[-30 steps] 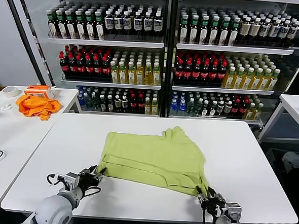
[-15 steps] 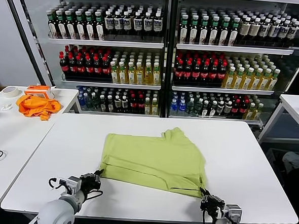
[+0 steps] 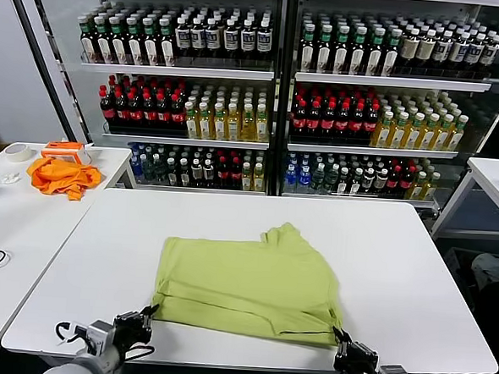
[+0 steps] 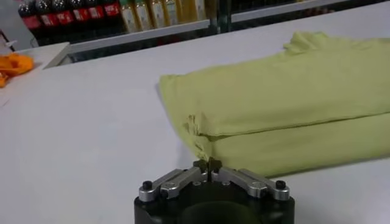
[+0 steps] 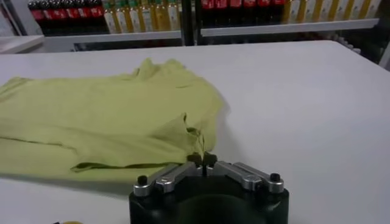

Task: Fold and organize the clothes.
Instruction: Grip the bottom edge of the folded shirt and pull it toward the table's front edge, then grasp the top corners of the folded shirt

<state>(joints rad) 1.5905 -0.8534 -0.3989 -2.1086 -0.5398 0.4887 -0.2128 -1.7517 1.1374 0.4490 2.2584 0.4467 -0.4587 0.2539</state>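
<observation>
A T-shirt lies folded on the surface, toward its near edge and roughly centred between its left and right sides. At the T-shirt's near left corner sits the left gripper, its fingers pinched together on the hem. At the T-shirt's near right corner sits the right gripper, fingers likewise closed on the cloth. Both grippers are at the surface's near edge. Behind the T-shirt, beyond the surface's far edge, stand shelves of bottles. Far to the T-shirt's left, on a separate side table, lies a crumpled cloth, with a tape roll just to its left.
</observation>
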